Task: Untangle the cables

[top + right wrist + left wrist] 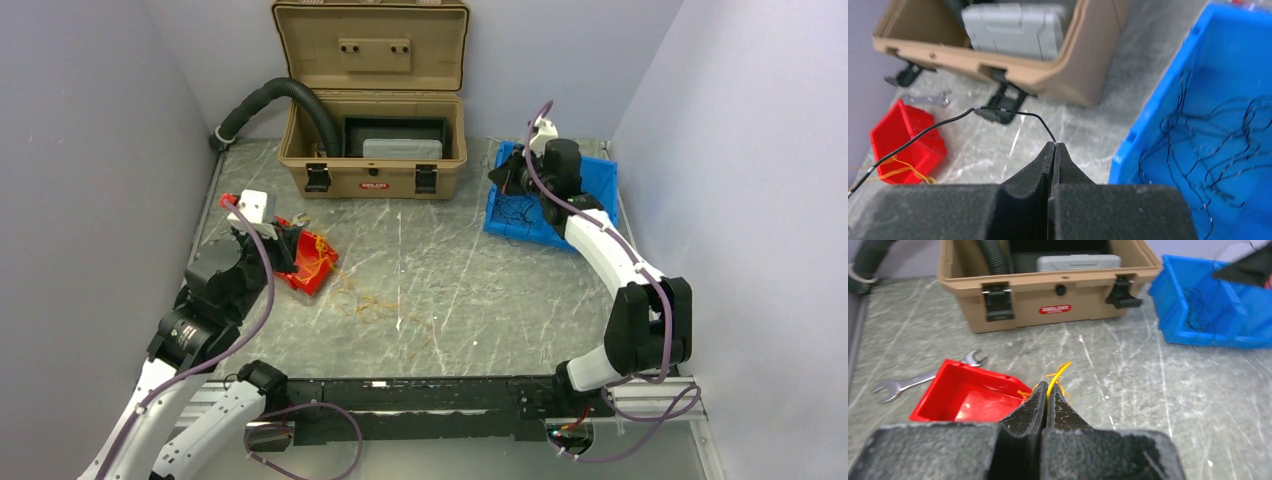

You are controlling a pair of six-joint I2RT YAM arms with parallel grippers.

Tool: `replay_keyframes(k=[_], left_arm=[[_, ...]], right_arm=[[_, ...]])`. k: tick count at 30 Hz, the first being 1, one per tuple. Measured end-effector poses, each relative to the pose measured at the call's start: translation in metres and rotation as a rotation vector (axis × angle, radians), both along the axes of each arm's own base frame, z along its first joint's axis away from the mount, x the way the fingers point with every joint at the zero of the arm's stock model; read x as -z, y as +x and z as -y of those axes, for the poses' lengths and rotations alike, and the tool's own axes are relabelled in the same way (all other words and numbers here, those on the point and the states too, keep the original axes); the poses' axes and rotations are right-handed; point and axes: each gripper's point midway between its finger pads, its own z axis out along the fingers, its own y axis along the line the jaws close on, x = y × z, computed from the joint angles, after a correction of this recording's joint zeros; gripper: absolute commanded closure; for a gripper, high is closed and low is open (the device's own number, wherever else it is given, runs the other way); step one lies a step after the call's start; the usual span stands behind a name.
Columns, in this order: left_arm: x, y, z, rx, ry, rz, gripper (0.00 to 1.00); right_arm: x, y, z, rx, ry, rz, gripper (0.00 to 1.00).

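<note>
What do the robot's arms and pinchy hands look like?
The left arm and right arm are white with chunky black joints. A purple cord loops along each. The left gripper and right gripper each have two black, pointy wedge fingers.

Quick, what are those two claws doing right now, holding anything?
Left gripper: closed, pinching a yellow cable.
Right gripper: closed, pinching a black cable.

Grey table (450, 285): tan case (360, 172), blue bin (1208, 337), red bin (978, 372), wrench (923, 378), orange wires (368, 300).
</note>
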Motion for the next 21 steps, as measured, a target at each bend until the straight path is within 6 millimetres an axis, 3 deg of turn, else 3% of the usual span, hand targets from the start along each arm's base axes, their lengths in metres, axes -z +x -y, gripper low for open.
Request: replay_keyframes(k=[4, 7, 9, 12, 15, 21], left_arm=[[0.002, 0.000, 0.029, 0.154, 0.003, -0.009, 1.00], [0.002, -0.003, 0.050, 0.275, -0.001, -0.012, 1.00], [0.002, -0.006, 0.060, 0.334, -0.001, -0.008, 1.00], [-0.001, -0.009, 0.069, 0.394, -0.002, 0.003, 1.00], [-0.001, -0.012, 0.073, 0.427, 0.004, 0.006, 1.00], [0.000, -0.014, 0.076, 0.452, 0.016, 0.012, 1.00]], right_arm=[[-0.048, 0.019, 0.015, 0.035, 0.033, 0.089, 1.00], [-0.065, 0.031, 0.043, 0.086, 0.069, 0.131, 1.00], [-0.065, 0.041, 0.065, 0.123, 0.094, 0.140, 1.00], [-0.053, 0.057, 0.092, 0.169, 0.126, 0.131, 1.00], [-0.027, 0.071, 0.111, 0.202, 0.140, 0.092, 1.00], [0.023, 0.061, 0.113, 0.214, 0.144, 0.014, 1.00]])
